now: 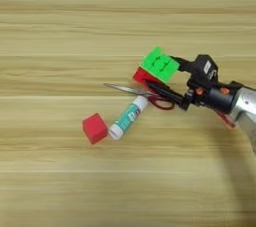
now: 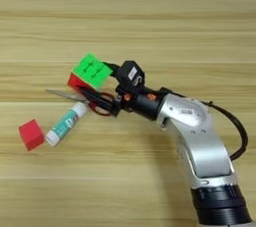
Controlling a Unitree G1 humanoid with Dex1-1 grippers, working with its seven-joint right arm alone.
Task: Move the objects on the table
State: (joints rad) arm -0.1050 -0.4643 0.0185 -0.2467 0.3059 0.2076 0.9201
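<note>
Three objects: lay mid-table (image 1: pixel 60 31).
Gripper (image 1: pixel 162 77): black fingers clasped the puzzle cube (image 1: pixel 160 64).
Scissors (image 1: pixel 131 90): beneath the fingers.
Glue stick (image 1: pixel 128 117): just left, tilted.
Red cube (image 1: pixel 95 128): beside the stick's cap.

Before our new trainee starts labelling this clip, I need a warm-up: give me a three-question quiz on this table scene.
1. True or false: the gripper has its fingers on either side of the puzzle cube.
2. Which thing lies nearest the red cube? A) the scissors B) the glue stick C) the puzzle cube
3. Fill in: the scissors' blades point toward the robot's ____.

Key
1. True: one finger by the cube's far side, one by its near side.
2. B
3. left
</note>
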